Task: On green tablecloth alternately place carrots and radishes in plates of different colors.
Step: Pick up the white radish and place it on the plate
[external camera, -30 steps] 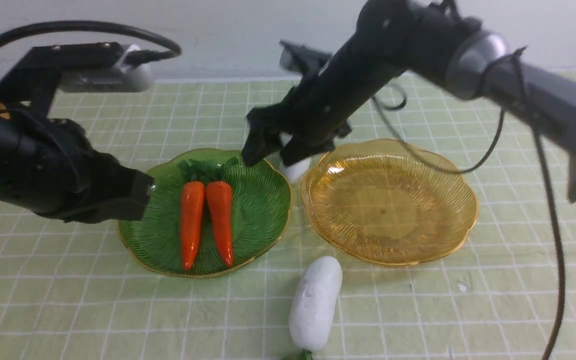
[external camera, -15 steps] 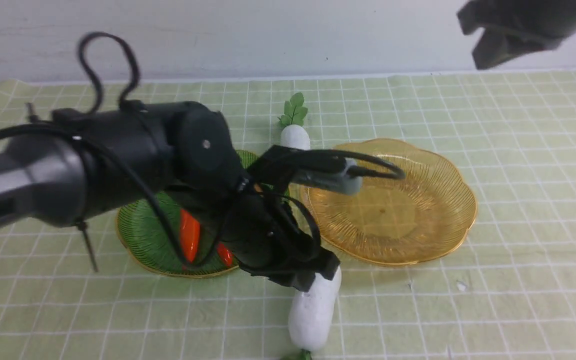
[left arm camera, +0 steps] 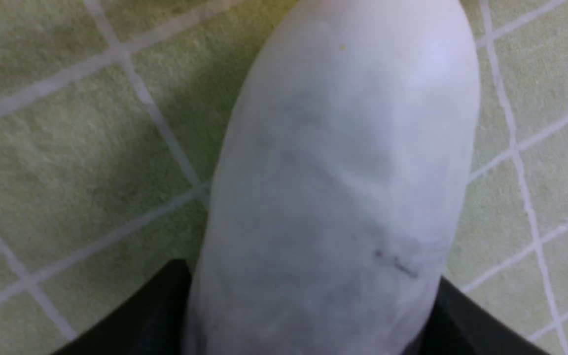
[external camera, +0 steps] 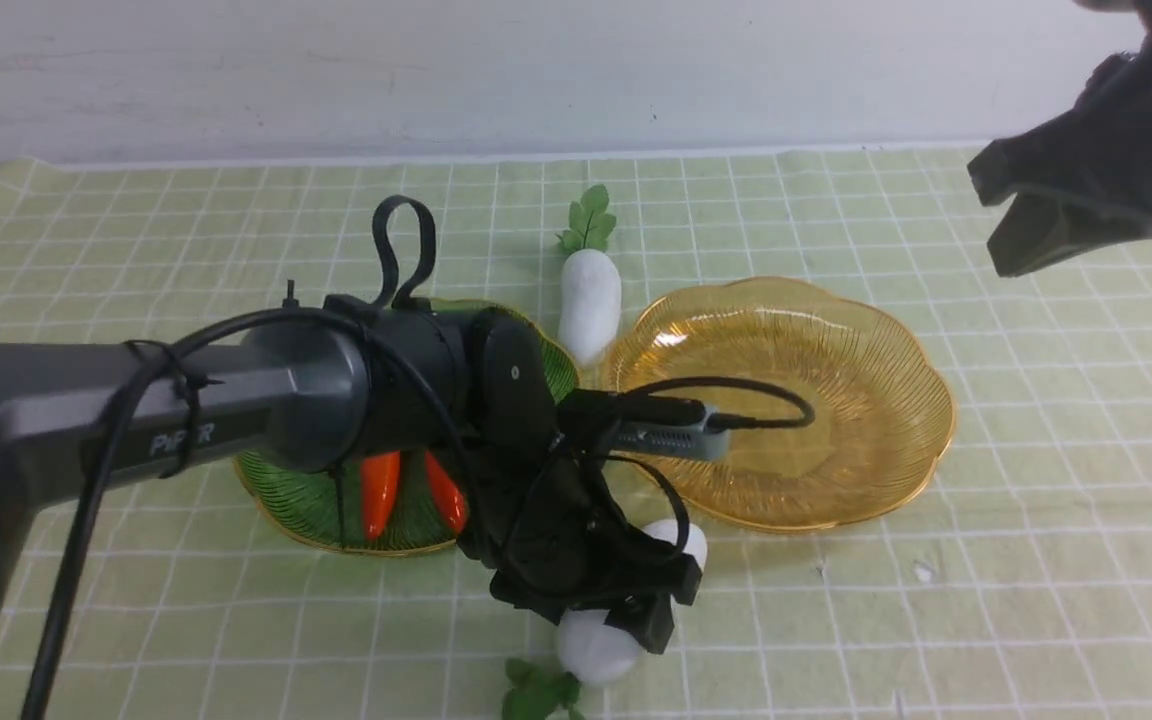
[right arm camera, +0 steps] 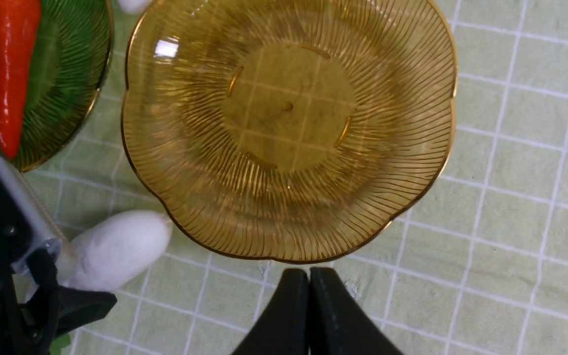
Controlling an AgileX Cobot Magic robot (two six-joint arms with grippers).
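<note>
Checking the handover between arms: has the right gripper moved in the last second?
Yes. The right gripper has swung up and rightward: it was at the yellow plate's left rim, now hangs past its right rim.

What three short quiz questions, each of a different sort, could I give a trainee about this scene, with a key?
1. True or false: a radish lies in the amber plate.
2. What lies in the green plate? A) two carrots B) one radish C) nothing
3. Fill in: the left gripper has its fingers on both sides of the near white ____.

Key
1. False: that plate holds nothing.
2. A
3. radish
</note>
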